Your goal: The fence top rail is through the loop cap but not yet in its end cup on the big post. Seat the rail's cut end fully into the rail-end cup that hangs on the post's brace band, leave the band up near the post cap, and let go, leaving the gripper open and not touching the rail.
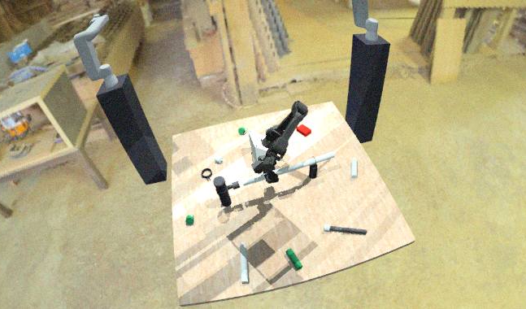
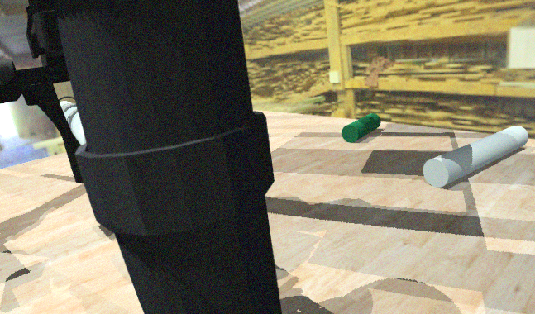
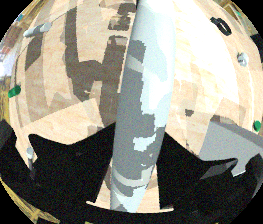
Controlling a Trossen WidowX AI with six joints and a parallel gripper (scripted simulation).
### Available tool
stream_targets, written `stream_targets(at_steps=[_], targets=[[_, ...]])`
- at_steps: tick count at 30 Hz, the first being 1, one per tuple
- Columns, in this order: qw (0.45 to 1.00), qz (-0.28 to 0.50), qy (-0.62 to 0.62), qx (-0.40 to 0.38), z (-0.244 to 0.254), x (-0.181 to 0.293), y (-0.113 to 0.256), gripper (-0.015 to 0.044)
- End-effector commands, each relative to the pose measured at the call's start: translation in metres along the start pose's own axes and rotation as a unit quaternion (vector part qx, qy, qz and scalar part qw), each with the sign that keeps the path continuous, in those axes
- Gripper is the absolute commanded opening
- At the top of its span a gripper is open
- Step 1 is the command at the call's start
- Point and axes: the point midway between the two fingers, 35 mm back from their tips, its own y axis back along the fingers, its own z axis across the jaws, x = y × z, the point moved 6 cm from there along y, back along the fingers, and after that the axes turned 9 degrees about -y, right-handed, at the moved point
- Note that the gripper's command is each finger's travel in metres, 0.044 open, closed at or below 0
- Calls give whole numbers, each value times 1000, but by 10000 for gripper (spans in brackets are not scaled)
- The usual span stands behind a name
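Note:
The pale rail point(image 1: 295, 167) point(image 3: 154, 50) point(image 2: 74, 124) runs above the table, through the loop cap on the short black post point(image 1: 313, 171). My gripper point(image 1: 271, 177) point(image 3: 137, 128) is shut on the rail between the two posts, one finger on each side. The rail's left end points at the black rail-end cup point(image 1: 233, 185) beside the big post point(image 1: 223, 194) point(image 2: 162, 83). A narrow gap seems to show between them; the cup's mouth is hidden in the exterior view. The brace band point(image 2: 174, 190) wraps the big post.
A black ring point(image 1: 206, 173) and a small white fitting point(image 1: 219, 160) lie behind the big post. A white bracket point(image 1: 254, 150) stands by the arm's base. A red block point(image 1: 303, 130), green cylinder point(image 1: 293, 258), dark rod point(image 1: 348, 230) and white tube point(image 1: 244, 264) lie around.

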Motion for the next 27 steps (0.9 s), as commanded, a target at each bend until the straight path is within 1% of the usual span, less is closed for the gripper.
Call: stream_targets(at_steps=[1,27], targets=[[1000,1,0,1,0,0,-1,0],[1000,1,0,0,10,-8,8,0]])
